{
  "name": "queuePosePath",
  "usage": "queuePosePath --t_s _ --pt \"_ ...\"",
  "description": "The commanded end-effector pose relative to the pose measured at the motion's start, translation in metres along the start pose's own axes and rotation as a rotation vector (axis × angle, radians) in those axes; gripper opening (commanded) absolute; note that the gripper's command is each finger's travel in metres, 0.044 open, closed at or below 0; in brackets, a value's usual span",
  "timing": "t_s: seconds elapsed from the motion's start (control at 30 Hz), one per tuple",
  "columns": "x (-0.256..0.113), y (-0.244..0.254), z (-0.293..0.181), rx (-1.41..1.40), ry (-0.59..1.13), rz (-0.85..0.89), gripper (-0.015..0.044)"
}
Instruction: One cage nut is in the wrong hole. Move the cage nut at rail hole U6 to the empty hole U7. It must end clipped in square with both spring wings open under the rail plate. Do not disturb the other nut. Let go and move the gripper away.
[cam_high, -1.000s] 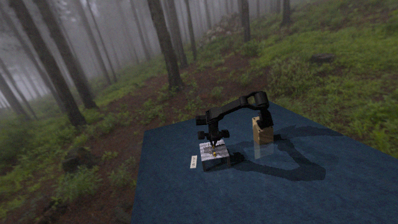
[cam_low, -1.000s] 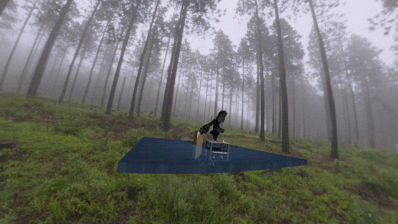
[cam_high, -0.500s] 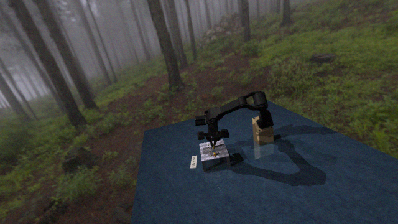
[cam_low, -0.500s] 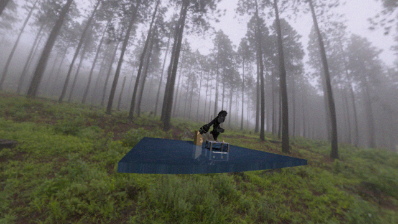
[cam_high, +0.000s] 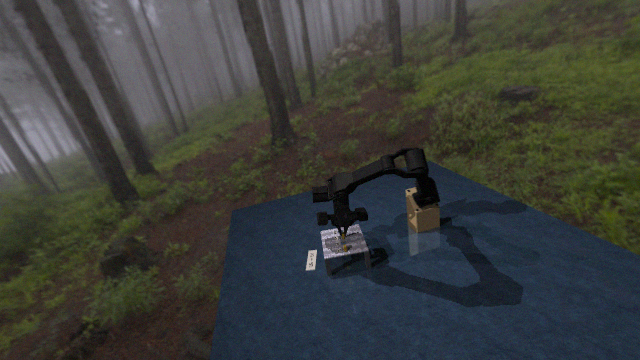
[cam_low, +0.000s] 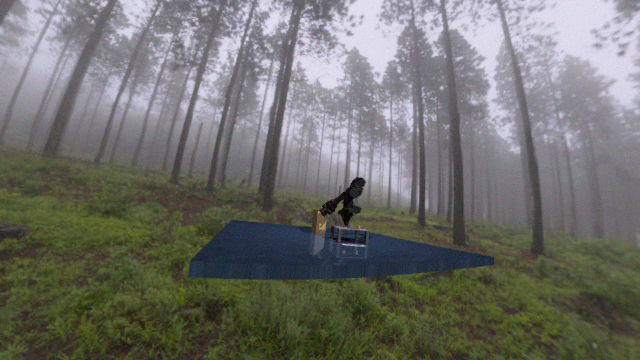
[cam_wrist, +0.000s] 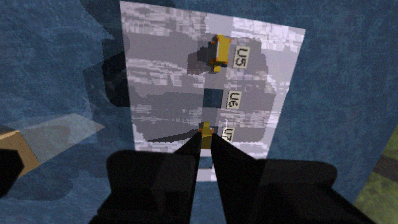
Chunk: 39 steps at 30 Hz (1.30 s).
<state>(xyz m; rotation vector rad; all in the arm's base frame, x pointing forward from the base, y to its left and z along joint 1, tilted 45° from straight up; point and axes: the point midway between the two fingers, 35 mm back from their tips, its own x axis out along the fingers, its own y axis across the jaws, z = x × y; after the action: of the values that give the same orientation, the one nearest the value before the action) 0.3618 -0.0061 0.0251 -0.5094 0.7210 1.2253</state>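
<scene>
Two yellow cage nuts (cam_wrist: 220, 50), three U-number labels (cam_wrist: 234, 99), one arm (cam_high: 370, 172) (cam_low: 336, 202), one tan block (cam_high: 425, 220) (cam_low: 319, 222) (cam_wrist: 20, 150).
</scene>
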Motion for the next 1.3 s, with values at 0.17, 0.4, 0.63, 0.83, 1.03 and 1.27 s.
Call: queuePosePath --t_s 0.17,0.4,0.63,0.83,1.03,1.27 --pt "-0.0003 -0.0010 0.0004 -0.005 -0.001 0.011 0.0025" --pt "-0.0003 -0.0013 0.0003 -0.006 0.000 0.020 0.0025" --pt "-0.0004 -0.0018 0.0003 -0.006 0.000 0.029 0.0025" --pt "-0.0005 -0.0022 0.0002 -0.006 0.000 0.036 0.0025" --pt "-0.0005 -0.0025 0.0001 -0.006 0.000 0.044 0.0025" --pt "-0.0005 -0.0030 0.0000 -0.007 0.000 0.054 0.0025"
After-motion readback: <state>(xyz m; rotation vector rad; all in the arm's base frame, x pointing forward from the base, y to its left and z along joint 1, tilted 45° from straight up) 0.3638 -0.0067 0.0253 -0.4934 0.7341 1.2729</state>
